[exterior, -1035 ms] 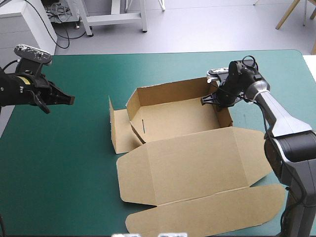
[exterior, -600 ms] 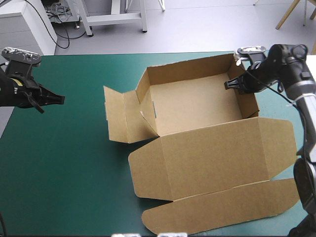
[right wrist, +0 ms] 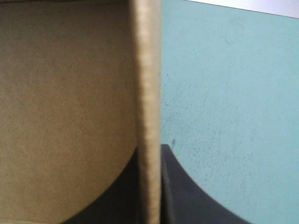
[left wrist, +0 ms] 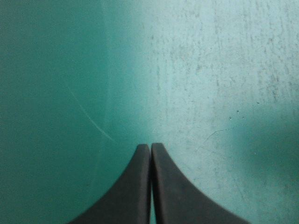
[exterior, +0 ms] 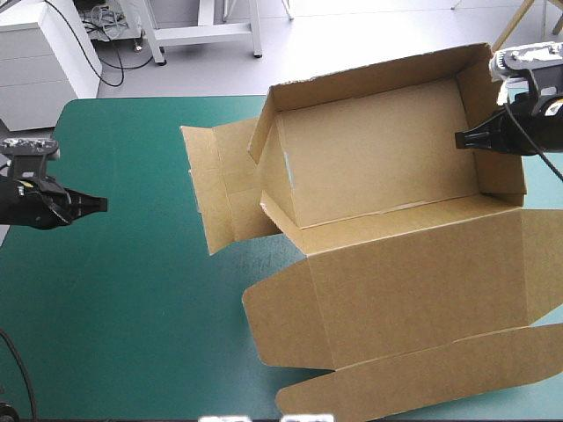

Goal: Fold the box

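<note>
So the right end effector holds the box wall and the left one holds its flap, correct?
No: the left end effector is shut on nothing, over the teal-green cover, per the left wrist view. The right end effector holds the box wall.

Surface (exterior: 132,308) under teal-green cover (left wrist: 210,70); far-left corner rounded. Close up: faint pale scratch (left wrist: 91,119), scattered dark specks on cover.

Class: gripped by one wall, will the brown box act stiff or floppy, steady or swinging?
Probably stiff: the wall pinched by the right hand looks straight. Likely light, being thin board. On the box, the lid and side flaps may swing on their creases.
</note>
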Controlling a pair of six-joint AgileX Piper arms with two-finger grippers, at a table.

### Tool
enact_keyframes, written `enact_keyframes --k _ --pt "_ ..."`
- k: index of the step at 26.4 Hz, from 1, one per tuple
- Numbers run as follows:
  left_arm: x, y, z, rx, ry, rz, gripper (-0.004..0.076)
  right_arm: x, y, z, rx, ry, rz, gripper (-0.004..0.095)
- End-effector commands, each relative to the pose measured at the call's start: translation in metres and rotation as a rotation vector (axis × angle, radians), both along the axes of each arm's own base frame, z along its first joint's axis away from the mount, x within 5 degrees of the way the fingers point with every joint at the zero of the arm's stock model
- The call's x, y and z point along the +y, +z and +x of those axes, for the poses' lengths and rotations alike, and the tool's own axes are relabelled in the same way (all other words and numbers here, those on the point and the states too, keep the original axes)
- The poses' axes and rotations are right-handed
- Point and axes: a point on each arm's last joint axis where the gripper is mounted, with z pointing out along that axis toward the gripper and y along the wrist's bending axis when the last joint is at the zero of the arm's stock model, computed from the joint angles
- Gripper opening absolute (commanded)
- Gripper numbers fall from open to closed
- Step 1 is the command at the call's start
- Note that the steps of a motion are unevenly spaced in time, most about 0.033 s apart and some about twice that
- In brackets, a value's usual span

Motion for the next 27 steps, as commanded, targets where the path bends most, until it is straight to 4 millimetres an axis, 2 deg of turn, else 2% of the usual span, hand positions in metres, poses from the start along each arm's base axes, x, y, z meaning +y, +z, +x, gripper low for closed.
enact_keyframes --k 1,5,9,12,13,14,16,21,22,24,27 --pt "-0.005 -0.024 0.003 -0.091 0.029 -0.08 -0.0008 0.004 0.022 -0.016 -0.114 0.013 0.043 -0.0019" --pt "-0.027 -0.075 0.004 -0.124 -0.072 -0.308 -0.0009 0.007 0.023 -0.016 -0.116 0.032 0.076 -0.002" --pt "-0.039 -0.091 0.004 -0.159 -0.107 -0.454 -0.0009 0.007 0.023 -0.016 -0.116 0.033 0.077 -0.0019" --pt "-0.042 -0.093 0.007 -0.164 -0.115 -0.514 0.0002 0.008 0.021 -0.016 -0.11 0.041 0.09 -0.0019" --pt "-0.043 -0.094 0.008 -0.162 -0.122 -0.529 0.0027 0.009 0.02 -0.015 -0.107 0.05 0.089 -0.0019" --pt "-0.044 -0.094 0.008 -0.162 -0.132 -0.541 0.0055 0.01 0.017 -0.014 -0.1 0.059 0.094 -0.0019" --pt "-0.047 -0.095 0.01 -0.163 -0.169 -0.577 0.0165 0.011 0.013 -0.013 -0.084 0.075 0.108 -0.0019" --pt "-0.055 -0.086 0.011 -0.218 -0.221 -0.706 0.0572 0.014 0.006 -0.01 -0.068 0.108 0.125 -0.0019" --pt "-0.056 -0.085 0.012 -0.227 -0.22 -0.731 0.0622 0.014 0.006 -0.009 -0.069 0.109 0.13 -0.0019" --pt "-0.059 -0.08 0.011 -0.247 -0.242 -0.783 0.0692 0.015 0.006 -0.009 -0.073 0.111 0.136 -0.0019" --pt "-0.064 -0.071 0.009 -0.286 -0.299 -0.878 0.0696 0.015 0.007 -0.008 -0.087 0.111 0.145 -0.0019"
